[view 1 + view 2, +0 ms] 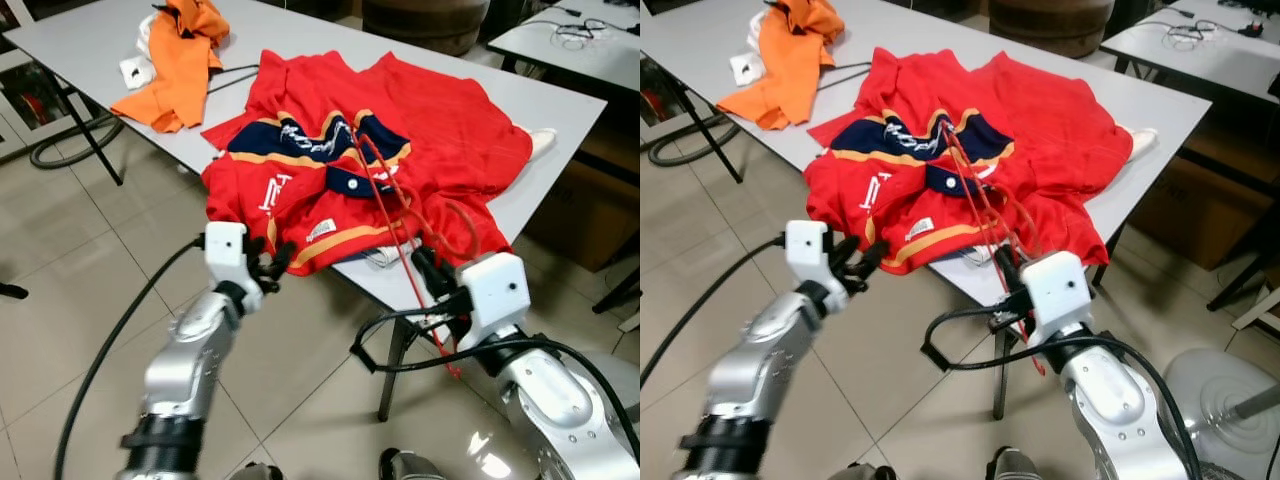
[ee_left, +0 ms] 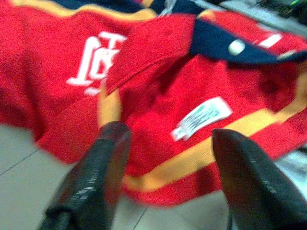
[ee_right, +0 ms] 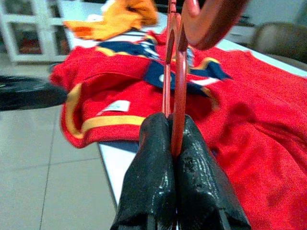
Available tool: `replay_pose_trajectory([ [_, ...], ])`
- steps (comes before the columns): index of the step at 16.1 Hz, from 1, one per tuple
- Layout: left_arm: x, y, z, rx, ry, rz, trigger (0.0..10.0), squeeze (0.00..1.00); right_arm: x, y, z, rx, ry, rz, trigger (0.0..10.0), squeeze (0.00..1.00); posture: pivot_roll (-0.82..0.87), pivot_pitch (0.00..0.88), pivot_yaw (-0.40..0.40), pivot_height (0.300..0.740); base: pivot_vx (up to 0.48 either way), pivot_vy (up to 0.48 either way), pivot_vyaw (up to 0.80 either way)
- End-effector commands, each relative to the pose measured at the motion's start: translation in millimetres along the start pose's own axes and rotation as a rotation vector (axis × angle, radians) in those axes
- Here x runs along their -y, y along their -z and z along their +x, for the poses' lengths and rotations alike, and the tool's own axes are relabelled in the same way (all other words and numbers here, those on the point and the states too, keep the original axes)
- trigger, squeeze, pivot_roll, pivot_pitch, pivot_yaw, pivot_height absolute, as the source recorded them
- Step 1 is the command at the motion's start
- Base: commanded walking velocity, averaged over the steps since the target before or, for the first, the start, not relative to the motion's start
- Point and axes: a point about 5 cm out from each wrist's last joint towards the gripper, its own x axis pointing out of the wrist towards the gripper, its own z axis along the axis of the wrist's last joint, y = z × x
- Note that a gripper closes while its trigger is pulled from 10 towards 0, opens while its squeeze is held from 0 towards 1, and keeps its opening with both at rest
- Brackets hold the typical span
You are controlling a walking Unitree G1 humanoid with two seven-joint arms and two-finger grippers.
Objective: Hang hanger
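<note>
A red shirt [image 1: 430,130] with a navy collar and yellow stripes lies spread on the white table [image 1: 80,45], its hem hanging over the front edge. A thin red hanger [image 1: 385,205] runs from the collar down across the shirt to my right gripper [image 1: 428,268]. That gripper is shut on the hanger's wire [image 3: 180,76] at the table's front edge. My left gripper [image 1: 272,265] is open just in front of the hem, a little above the table edge. Its two fingers [image 2: 100,158] frame the yellow stripe and a white label on the shirt [image 2: 158,76].
An orange garment [image 1: 180,60] and a white cloth lie at the table's far left. A black hose [image 1: 60,140] curls on the tiled floor under that end. A second table [image 1: 570,45] stands at the back right, and a round fan base [image 1: 1220,400] sits on the floor by my right arm.
</note>
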Motion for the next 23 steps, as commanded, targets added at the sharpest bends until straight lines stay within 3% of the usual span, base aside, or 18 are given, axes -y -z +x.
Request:
replay_pose_trajectory([
  [1,2.7,-12,-1.0,0.055,0.034,0.041,10.0,1.00,2.2,-4,-1.1,0.003,0.005,-0.069,10.0,0.00,-0.15,0.096,0.085,0.740,0.000,0.000,0.00],
  [2,2.4,-14,-3.1,0.061,0.036,0.071,10.0,1.00,7.6,0,-1.5,-0.027,0.043,-0.111,10.0,0.00,-0.15,0.096,0.085,0.740,0.000,0.000,0.00],
  [3,-0.8,-16,-7.2,0.066,0.026,0.172,10.0,1.00,18.8,3,-1.8,-0.044,0.129,-0.105,10.0,0.00,-0.14,0.097,0.086,0.740,0.000,0.000,0.00],
  [4,-3.9,-20,-11.1,0.075,0.016,0.263,10.0,1.00,25.2,-3,-1.6,0.002,0.188,-0.012,10.0,0.00,-0.14,0.098,0.080,0.740,0.000,0.000,0.00],
  [6,-8.5,-28,-13.9,0.120,-0.010,0.297,10.0,1.00,27.3,-9,0.6,0.036,0.195,0.012,10.0,0.00,-0.13,0.096,0.078,0.740,0.000,0.000,0.00],
  [7,-13.5,-33,-17.4,0.140,-0.051,0.313,10.0,0.06,28.5,-10,3.6,0.040,0.193,0.016,10.0,0.00,-0.13,0.094,0.075,0.740,0.000,0.000,0.00],
  [8,-14.6,-34,-19.8,0.144,-0.057,0.319,10.0,0.00,29.6,-11,5.7,0.049,0.198,0.035,10.0,0.00,-0.11,0.097,0.068,0.740,0.000,0.000,0.00],
  [10,-15.4,-37,-25.5,0.146,-0.071,0.391,10.0,0.00,34.6,-15,12.8,0.077,0.211,0.109,10.0,0.00,-0.10,0.103,0.049,0.740,0.000,0.000,0.00],
  [13,-17.2,-37,-30.6,0.183,-0.179,0.395,10.0,0.00,41.0,-21,19.1,0.104,0.203,0.144,10.0,0.00,-0.09,0.100,0.031,0.740,0.000,0.000,0.00],
  [17,-5.8,-45,-29.1,0.227,-0.162,0.368,10.0,0.00,55.1,-31,28.5,0.145,0.233,0.188,10.0,0.00,-0.08,0.091,0.024,0.740,0.000,0.000,0.00],
  [23,-7.4,-47,-27.8,0.192,-0.128,0.371,10.0,0.00,57.4,-38,34.3,0.160,0.218,0.187,10.0,0.00,-0.07,0.085,0.023,0.740,0.000,0.000,0.00],
])
